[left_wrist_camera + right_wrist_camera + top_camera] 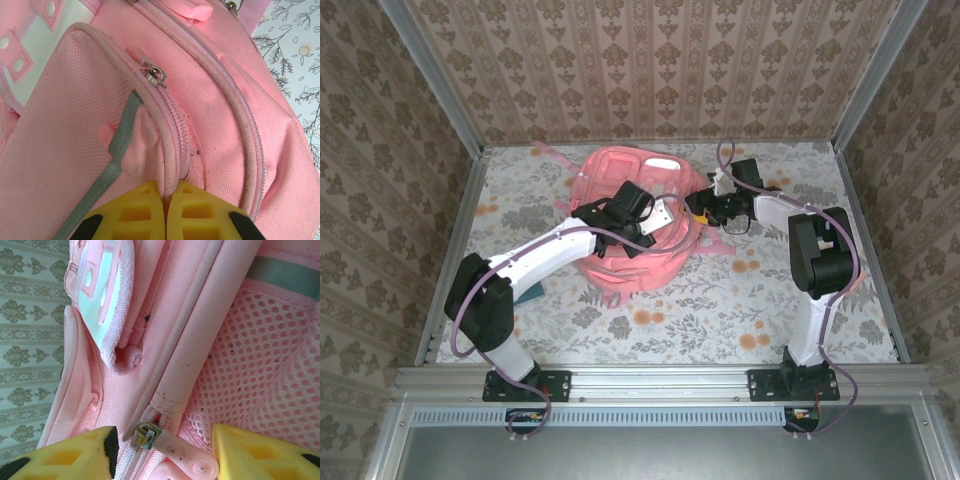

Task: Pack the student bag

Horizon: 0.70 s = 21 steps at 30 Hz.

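Observation:
The pink student bag lies at the middle of the table, towards the back. My left gripper rests on top of it. In the left wrist view its yellow fingers are shut on the pink piping beside a front pocket's zip, below the metal slider. My right gripper is at the bag's right side. In the right wrist view the right gripper stands open, a pink zip pull with its metal slider lying between the fingers, next to a mesh pocket.
A floral cloth covers the table, walled in by patterned panels and metal posts. A thin pink strap trails off the bag's back left. A small teal thing lies by the left arm's base link.

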Each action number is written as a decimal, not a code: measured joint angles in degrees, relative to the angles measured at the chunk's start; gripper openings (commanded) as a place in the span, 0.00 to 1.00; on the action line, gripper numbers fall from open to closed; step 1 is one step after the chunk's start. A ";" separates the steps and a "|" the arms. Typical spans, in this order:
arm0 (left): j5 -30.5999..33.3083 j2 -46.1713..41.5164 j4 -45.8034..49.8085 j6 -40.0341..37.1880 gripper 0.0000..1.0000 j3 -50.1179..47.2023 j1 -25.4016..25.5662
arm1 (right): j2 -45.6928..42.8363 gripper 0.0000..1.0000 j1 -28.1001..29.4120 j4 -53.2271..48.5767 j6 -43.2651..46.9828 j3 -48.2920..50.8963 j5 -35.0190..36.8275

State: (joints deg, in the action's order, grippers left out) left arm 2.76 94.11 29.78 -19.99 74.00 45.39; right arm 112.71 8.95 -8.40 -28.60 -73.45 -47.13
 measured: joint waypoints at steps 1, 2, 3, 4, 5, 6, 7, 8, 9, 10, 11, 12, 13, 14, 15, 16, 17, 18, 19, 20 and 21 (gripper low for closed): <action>-0.11 0.00 -0.07 0.00 0.00 -0.11 -0.02 | -0.02 0.48 0.00 -0.02 0.24 0.00 0.00; -0.15 -0.02 -0.07 0.00 0.00 -0.13 -0.04 | 0.00 0.47 0.00 -0.11 0.37 0.00 0.00; -0.15 -0.02 -0.09 0.00 0.00 -0.15 -0.07 | -0.02 0.44 -0.02 -0.20 0.48 0.00 0.02; -0.15 -0.02 -0.09 0.02 0.00 -0.15 -0.07 | -0.02 0.43 -0.02 -0.24 0.50 0.00 0.07; -0.15 -0.02 -0.09 0.02 0.00 -0.15 -0.07 | -0.04 0.42 -0.02 -0.28 0.57 0.00 0.15; -0.15 -0.02 -0.09 0.02 0.00 -0.15 -0.07 | -0.07 0.40 0.00 -0.44 0.61 0.00 0.28; -0.15 -0.02 -0.09 0.02 0.00 -0.15 -0.07 | -0.15 0.38 0.00 -0.61 0.76 0.02 0.44; -0.15 -0.02 -0.09 0.02 0.00 -0.15 -0.07 | -0.26 0.37 -0.02 -0.63 0.98 0.02 0.50; -0.15 -0.02 -0.09 0.02 0.00 -0.15 -0.07 | -0.39 0.34 -0.02 -0.72 1.25 0.02 0.70; -0.15 -0.02 -0.09 0.02 0.00 -0.17 -0.07 | -0.63 0.32 -0.02 -0.90 1.42 0.04 0.94; -0.15 -0.02 -0.13 0.02 0.00 -0.17 -0.07 | -0.94 0.30 0.00 -1.22 1.62 0.09 0.94; -0.15 -0.02 -0.24 0.02 0.00 -0.17 -0.04 | -1.29 0.27 0.07 -1.57 1.79 0.09 0.94; -0.15 -0.02 -0.26 0.02 0.00 -0.20 -0.07 | -1.70 0.25 0.13 -1.92 1.97 0.09 0.96; -0.15 -0.02 -0.26 0.02 0.00 -0.22 -0.07 | -1.99 0.23 0.24 -2.16 2.14 0.09 0.98; -0.15 -0.02 -0.26 0.02 0.00 -0.24 -0.07 | -2.21 0.23 0.31 -2.36 2.36 0.09 1.05; -0.15 -0.02 -0.26 0.02 0.00 -0.26 -0.07 | -2.40 0.23 0.31 -2.56 2.60 0.09 1.11; -0.15 -0.02 -0.28 0.04 0.00 -0.26 -0.07 | -2.47 0.24 0.31 -2.75 2.86 0.09 1.20; -0.15 -0.02 -0.28 0.07 0.00 -0.26 -0.07 | -2.49 0.26 0.31 -2.99 3.06 0.09 1.27; -0.15 -0.02 -0.28 0.13 0.00 -0.26 -0.07 | -2.51 0.28 0.31 -3.32 3.34 0.09 1.27; -0.15 -0.02 -0.28 0.24 0.00 -0.26 -0.04 | -2.51 0.30 0.31 -3.63 3.45 0.09 1.27; -0.15 -0.02 -0.31 0.24 0.00 -0.26 -0.07 | -2.51 0.32 0.33 -4.04 3.76 0.09 1.27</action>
State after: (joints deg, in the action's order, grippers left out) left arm 2.61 94.08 29.47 -19.75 73.73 45.32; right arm 110.19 9.28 -12.45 -24.84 -73.36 -45.87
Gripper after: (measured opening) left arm 0.051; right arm 0.290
